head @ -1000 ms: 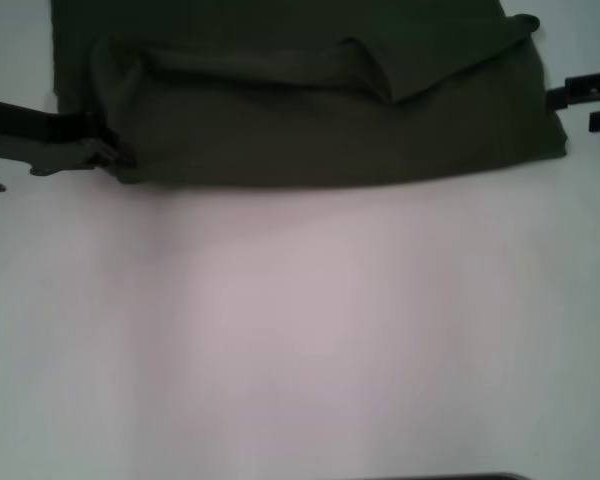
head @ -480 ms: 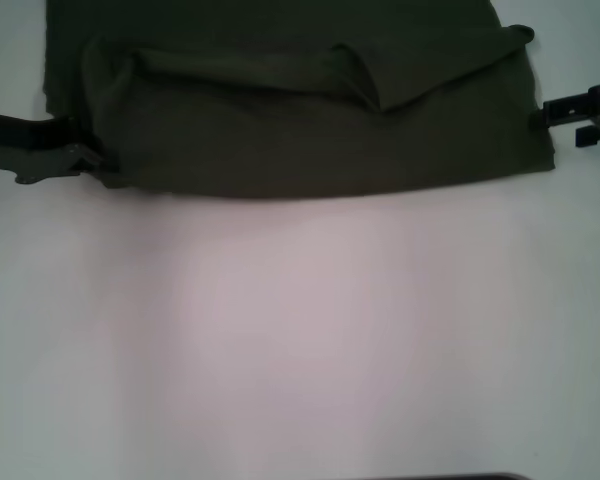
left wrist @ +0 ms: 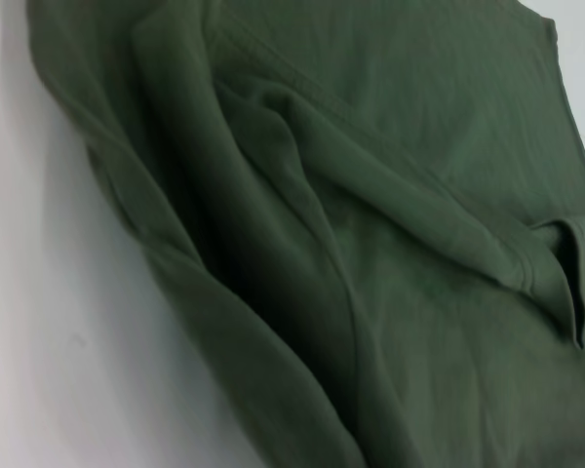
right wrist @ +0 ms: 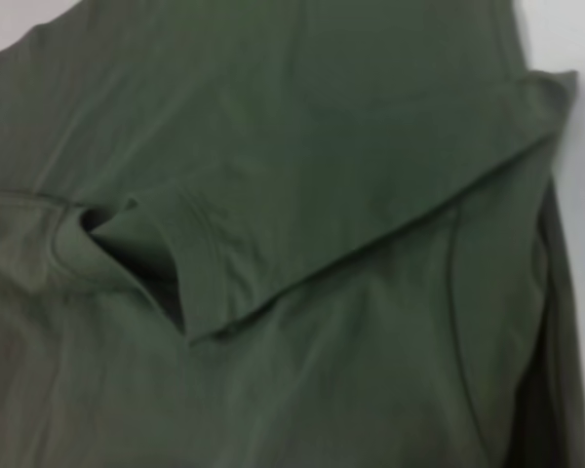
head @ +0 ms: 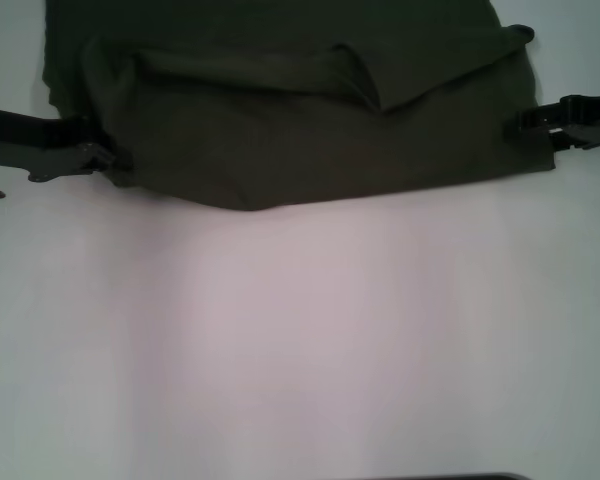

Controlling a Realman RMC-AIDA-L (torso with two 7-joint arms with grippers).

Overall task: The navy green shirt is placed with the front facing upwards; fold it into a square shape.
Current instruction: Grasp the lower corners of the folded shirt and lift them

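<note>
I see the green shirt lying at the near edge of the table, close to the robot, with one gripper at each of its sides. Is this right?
Not quite. The head view shows the navy green shirt at the far part of the table, away from the robot, with bare table nearer. The rest holds: the left gripper is at its left side and the right gripper at its right side.

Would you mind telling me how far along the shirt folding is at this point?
Partly done: the navy green shirt already has its sleeves folded in across the body. In hand: the left gripper holds its left side edge and the right gripper sits open at its right side edge, near the front edge. Left: folding it lengthwise into a square, since it is a wide rectangle.
</note>
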